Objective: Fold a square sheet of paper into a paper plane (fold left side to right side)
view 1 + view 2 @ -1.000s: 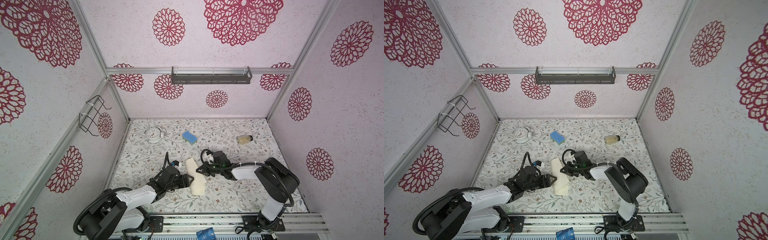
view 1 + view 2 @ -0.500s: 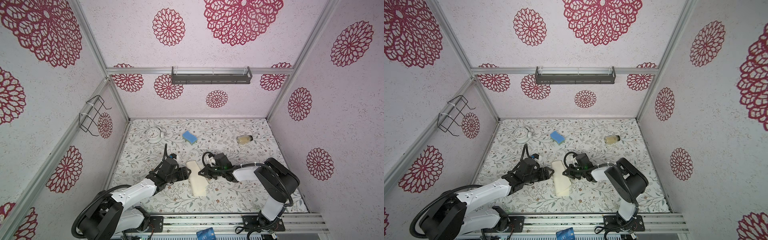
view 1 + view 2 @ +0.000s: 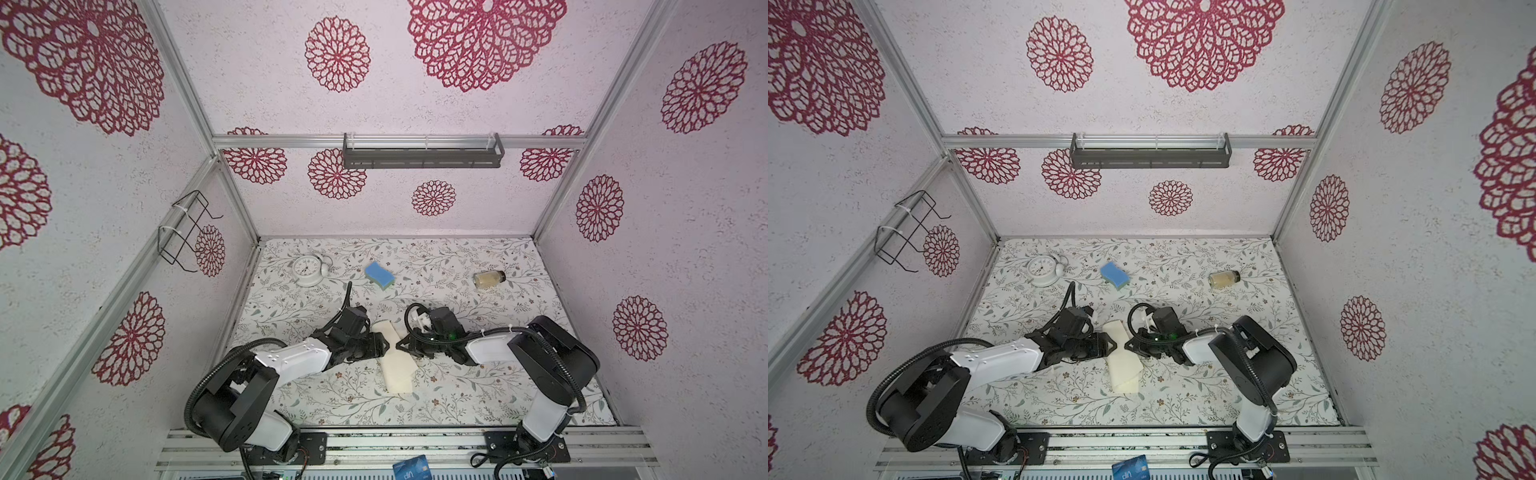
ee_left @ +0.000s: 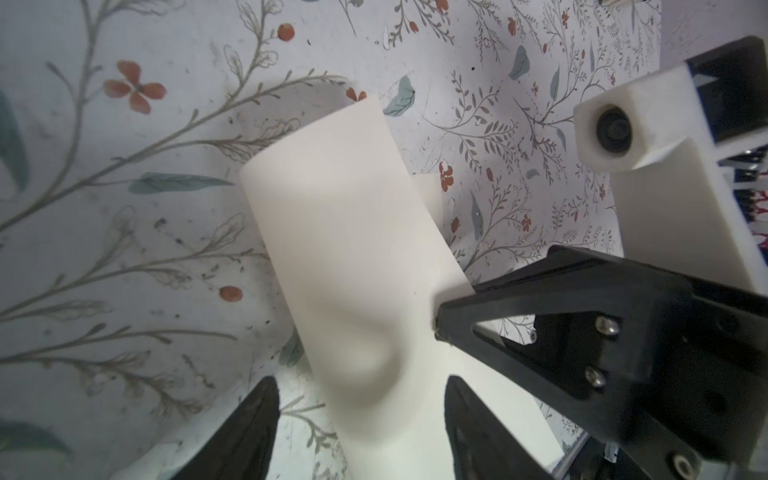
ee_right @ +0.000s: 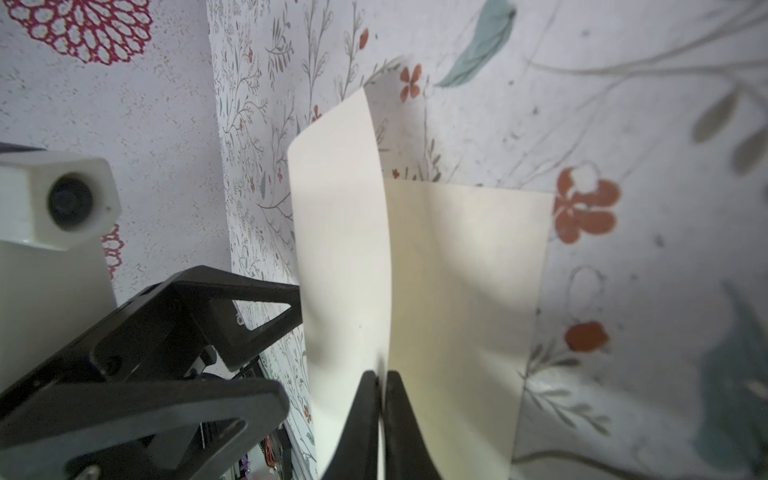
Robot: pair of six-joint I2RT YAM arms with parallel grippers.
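- The flowery table (image 3: 478, 395) is under everything you see.
- Your sheet of paper (image 3: 397, 370) lies near the middle of it, between the two grippers. One half is curled up over the other.
- Your left gripper (image 4: 359, 386) has its fingers wide apart, with the curled paper between them.
- Your right gripper (image 5: 380, 378) pinches the paper's raised edge tight.
- The blue sponge (image 3: 379, 275) lies well apart, farther back.

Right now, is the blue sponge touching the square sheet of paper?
No, the blue sponge lies well apart from the square sheet of paper, with a clear gap between them.
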